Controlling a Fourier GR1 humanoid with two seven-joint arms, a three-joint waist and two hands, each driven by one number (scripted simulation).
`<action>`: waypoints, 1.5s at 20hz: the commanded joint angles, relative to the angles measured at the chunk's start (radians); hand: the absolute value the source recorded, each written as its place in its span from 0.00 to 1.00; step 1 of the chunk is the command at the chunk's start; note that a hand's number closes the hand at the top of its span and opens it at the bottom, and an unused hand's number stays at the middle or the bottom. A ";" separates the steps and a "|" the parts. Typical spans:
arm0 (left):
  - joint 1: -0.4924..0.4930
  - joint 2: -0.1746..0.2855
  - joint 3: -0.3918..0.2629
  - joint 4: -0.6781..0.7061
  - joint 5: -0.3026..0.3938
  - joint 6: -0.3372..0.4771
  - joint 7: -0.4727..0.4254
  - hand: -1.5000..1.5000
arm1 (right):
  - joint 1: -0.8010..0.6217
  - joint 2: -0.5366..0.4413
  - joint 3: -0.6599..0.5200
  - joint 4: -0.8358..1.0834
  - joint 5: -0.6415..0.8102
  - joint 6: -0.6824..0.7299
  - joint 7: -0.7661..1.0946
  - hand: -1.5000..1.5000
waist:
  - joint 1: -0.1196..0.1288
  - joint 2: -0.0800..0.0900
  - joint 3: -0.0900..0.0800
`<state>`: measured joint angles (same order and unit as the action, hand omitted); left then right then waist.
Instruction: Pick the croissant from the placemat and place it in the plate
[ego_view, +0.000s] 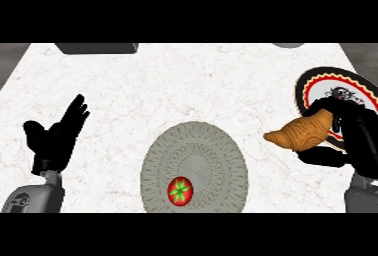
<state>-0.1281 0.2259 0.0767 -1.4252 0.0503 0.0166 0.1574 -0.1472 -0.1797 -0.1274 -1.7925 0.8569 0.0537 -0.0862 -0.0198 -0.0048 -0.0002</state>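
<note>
A brown croissant (303, 132) is held above the counter at the right, with my right hand (353, 142) curled round its right end. Its left tip points toward the middle of the counter. Behind the hand lies a round plate (325, 82) with a black rim, red and yellow rings and a white centre; the hand and croissant cover its lower part. A round grey patterned placemat (193, 170) lies at the lower middle. My left hand (55, 137) rests open at the left, fingers up.
A red tomato with a green star top (180, 191) sits on the placemat's lower part. A dark grey object (97, 48) stands at the counter's far left edge, and another grey thing (289, 45) shows at the far right edge.
</note>
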 joint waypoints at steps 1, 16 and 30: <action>-0.013 -0.002 -0.004 -0.035 -0.003 0.002 0.049 0.50 | -0.036 -0.040 -0.135 0.001 -0.097 0.041 0.058 1.00 | 0.017 0.004 0.000; 0.005 -0.026 -0.025 -0.044 -0.034 -0.015 0.023 0.50 | -0.272 -0.334 -0.333 0.834 -0.114 -0.138 -0.290 1.00 | 0.039 0.010 0.002; -0.059 -0.041 -0.001 0.071 -0.045 -0.010 -0.034 0.50 | -0.450 -0.479 -0.372 1.317 -0.195 -0.029 -0.646 0.00 | 0.041 0.014 0.003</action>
<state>-0.1948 0.1961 0.0745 -1.3793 0.0169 -0.0016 0.1525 -0.5682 -0.6362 -0.4696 -0.5480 0.6913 0.0637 -0.6069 0.0220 0.0093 0.0024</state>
